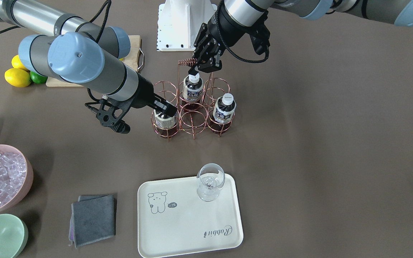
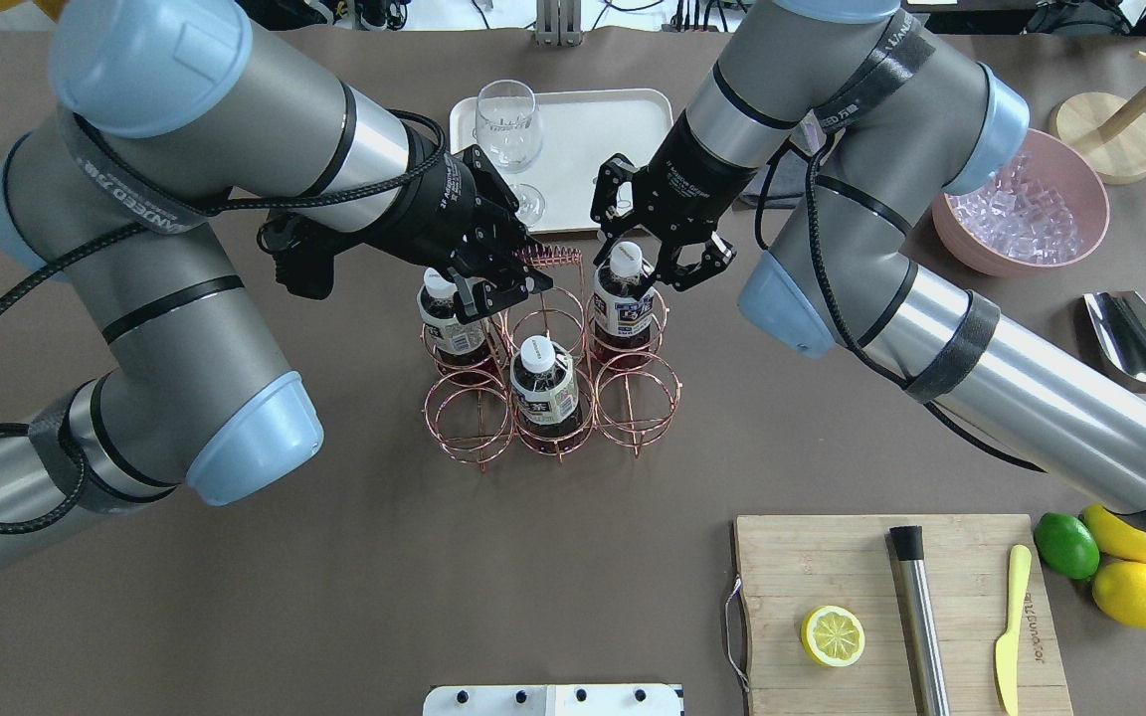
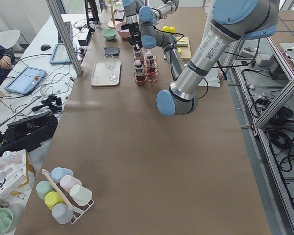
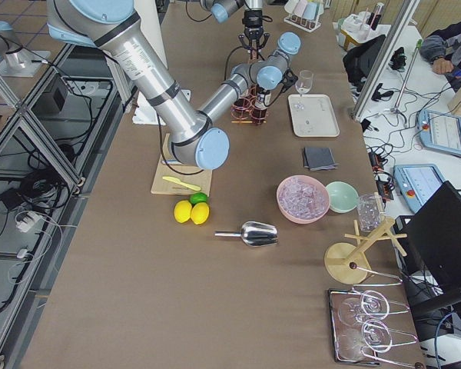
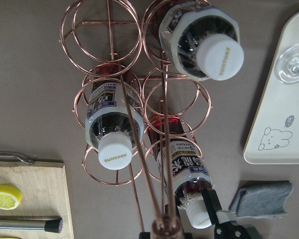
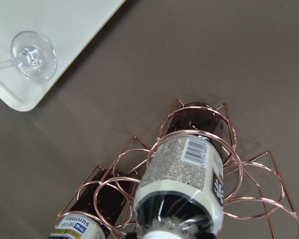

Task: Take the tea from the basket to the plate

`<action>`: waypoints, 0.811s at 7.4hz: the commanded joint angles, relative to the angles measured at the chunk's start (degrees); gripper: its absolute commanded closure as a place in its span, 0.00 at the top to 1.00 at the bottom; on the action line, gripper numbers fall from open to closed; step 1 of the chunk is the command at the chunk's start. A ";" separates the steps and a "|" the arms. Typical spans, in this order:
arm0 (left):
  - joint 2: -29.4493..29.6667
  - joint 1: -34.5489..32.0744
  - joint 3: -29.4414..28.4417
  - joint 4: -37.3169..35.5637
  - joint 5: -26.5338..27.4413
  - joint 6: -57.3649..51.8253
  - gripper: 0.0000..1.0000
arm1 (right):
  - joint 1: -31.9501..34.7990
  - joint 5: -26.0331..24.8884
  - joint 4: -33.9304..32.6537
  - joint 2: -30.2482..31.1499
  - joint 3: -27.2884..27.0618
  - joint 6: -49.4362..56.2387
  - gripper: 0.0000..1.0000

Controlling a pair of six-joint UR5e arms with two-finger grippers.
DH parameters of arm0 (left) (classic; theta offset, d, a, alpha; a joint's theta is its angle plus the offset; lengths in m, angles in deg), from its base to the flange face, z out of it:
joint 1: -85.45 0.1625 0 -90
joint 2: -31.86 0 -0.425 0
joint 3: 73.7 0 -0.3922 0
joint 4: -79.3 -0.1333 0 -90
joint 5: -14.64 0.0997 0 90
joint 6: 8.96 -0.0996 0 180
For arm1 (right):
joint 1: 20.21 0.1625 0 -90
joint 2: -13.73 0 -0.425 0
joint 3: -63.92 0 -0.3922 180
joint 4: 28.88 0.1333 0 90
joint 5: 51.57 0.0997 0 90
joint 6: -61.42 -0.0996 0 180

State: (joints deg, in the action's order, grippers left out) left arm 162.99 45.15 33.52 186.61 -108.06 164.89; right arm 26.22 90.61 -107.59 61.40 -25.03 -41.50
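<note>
Progress is judged slight: the small clear bottle of dark tea (image 2: 623, 308), seated mid-frame in the copper-coloured wire basket (image 1: 193, 123), is straddled by the open-fingered right gripper (image 2: 642, 257), the basket handle (image 1: 186, 62) clamped by the left gripper (image 1: 202, 65), the cream-white rectangular plate (image 1: 192, 229) unreached.

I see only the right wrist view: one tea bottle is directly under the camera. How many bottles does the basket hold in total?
Observer: Three. The overhead view shows the tea under the right gripper, plus a second bottle and a third bottle, each in its own ring of the basket.
Operator: Where is the left gripper?
Observer: It appears closed on the top of the basket's wire handle.
Operator: What lies beside the plate?
Observer: A folded grey cloth.
</note>
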 commanded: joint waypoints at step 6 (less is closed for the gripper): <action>0.00 -0.12 0.00 0.00 0.00 0.00 0.00 | 0.06 -0.77 -4.25 4.97 -11.59 0.09 0.00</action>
State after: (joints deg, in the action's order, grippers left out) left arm 162.99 45.02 33.52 186.61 -108.06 164.89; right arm 26.28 89.80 -110.98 65.60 -34.29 -41.42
